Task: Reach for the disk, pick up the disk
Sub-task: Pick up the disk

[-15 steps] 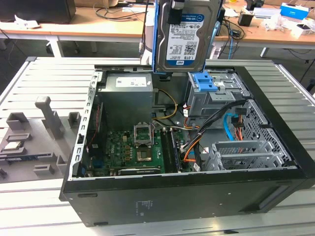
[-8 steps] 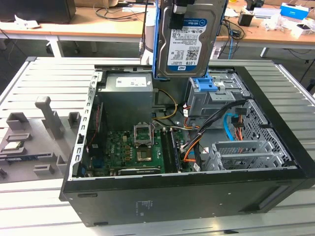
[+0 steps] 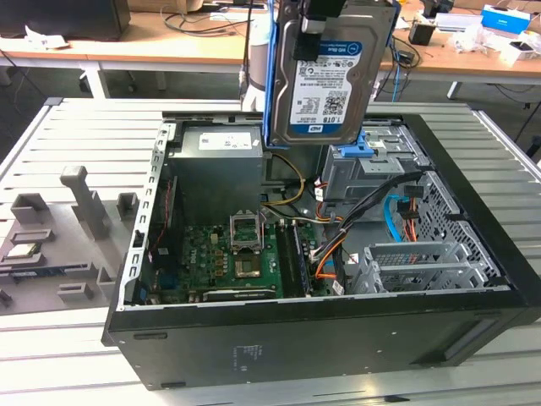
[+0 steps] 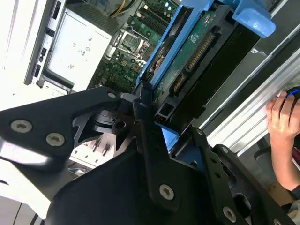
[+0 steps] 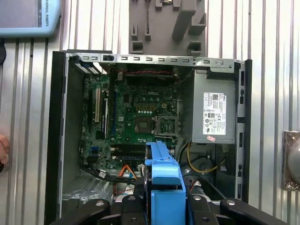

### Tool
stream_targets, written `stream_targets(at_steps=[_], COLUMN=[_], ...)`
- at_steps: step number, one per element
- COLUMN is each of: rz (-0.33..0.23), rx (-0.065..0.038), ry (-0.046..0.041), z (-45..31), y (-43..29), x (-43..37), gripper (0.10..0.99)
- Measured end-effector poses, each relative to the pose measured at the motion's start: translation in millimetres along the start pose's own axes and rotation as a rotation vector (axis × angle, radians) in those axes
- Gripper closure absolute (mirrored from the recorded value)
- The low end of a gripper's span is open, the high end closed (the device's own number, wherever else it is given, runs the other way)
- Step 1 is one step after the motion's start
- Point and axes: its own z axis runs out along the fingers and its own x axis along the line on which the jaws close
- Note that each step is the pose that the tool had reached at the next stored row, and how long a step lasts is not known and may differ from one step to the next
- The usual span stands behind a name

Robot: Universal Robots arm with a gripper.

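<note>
The disk (image 3: 330,80), a silver hard drive with a white-and-blue label and blue side rails, hangs upright in the air above the open computer case (image 3: 321,326). My gripper (image 3: 325,13) is shut on its upper end. In the second wrist view the disk (image 4: 187,51) shows its green circuit board and blue rails, clamped between my black fingers (image 4: 143,105). In the first wrist view the disk's blue rail (image 5: 164,178) stands edge-on between the fingers, well above the motherboard (image 5: 136,112).
Inside the case lie the power supply (image 3: 218,169), loose cables (image 3: 334,245) and a metal drive cage (image 3: 423,262). A grey upright-post fixture (image 3: 63,228) sits on the slatted table at the exterior view's left. A person's hand (image 4: 283,117) rests beside the case.
</note>
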Motion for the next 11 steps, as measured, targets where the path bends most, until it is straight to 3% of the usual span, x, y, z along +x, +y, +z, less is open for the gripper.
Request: stream_targets(at_steps=[11], rz=[0.000], rx=[0.000], ry=[0.0000], z=[0.3], y=[0.9], x=[24.2], gripper=[0.722])
